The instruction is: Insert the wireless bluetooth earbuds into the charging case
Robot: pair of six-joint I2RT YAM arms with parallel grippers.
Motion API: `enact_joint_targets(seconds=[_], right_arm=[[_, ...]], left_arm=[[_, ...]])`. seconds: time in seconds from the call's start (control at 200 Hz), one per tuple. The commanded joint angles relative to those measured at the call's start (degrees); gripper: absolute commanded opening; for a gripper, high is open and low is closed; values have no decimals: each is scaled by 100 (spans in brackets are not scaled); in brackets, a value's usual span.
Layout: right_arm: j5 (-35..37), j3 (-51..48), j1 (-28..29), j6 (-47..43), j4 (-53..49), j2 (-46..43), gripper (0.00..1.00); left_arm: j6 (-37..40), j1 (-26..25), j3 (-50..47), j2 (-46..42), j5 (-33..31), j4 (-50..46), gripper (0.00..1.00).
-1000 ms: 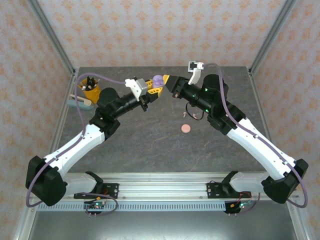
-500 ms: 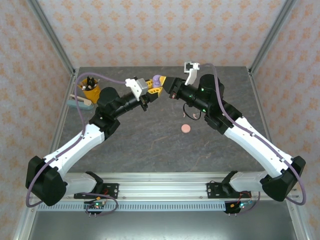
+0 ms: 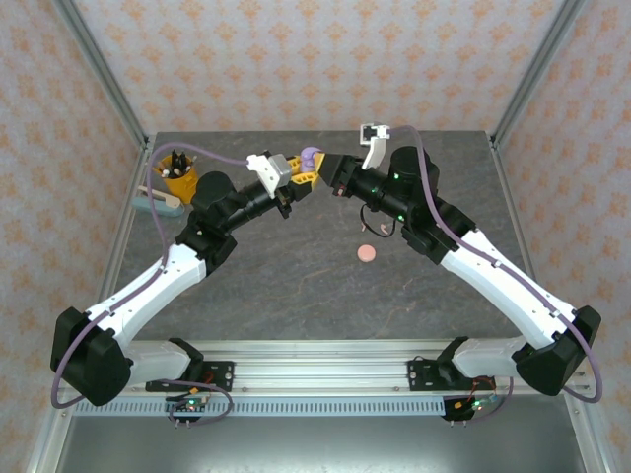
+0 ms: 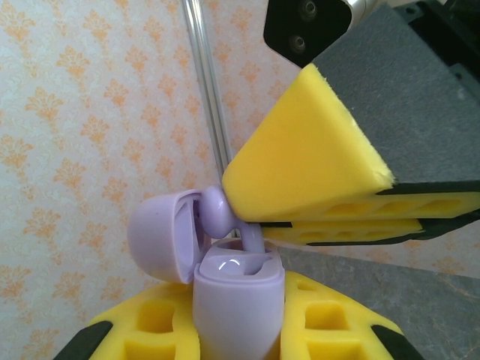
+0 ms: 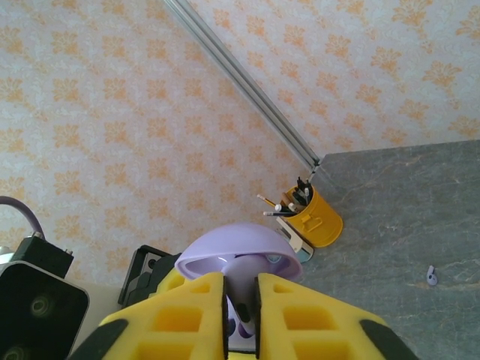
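Where the arms meet, left gripper (image 3: 304, 177): clamped on the lilac charging case (image 4: 238, 296), lid open.
Lilac earbud (image 4: 216, 212): stem dipping into that case.
Right gripper (image 5: 241, 291): pinched on the earbud's head.
Pink case (image 3: 367, 254): on table (image 3: 296, 281).

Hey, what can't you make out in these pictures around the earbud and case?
Left wrist view: stem end of the lilac earbud, sunk behind the rim of the lilac case; seating depth unclear.
Right wrist view: the case's sockets, covered by the fingers of the right hand.
Top view: earbud too small to separate from the case.
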Motion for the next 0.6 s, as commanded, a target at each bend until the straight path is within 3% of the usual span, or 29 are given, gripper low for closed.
enact_joint_targets(seconds=[0.0,0.175,0.596], right_arm=[[-115,38,60,-130,-227,59,23],[164,191,56,-187,-402,-11,38],[783,276,-173,30,-646,-390,61]], left_arm=[[63,-40,150,-139,10,153,0],[46,-36,87,-165,-4,157,0],[4,-40,-262,-403,-249,152,0]])
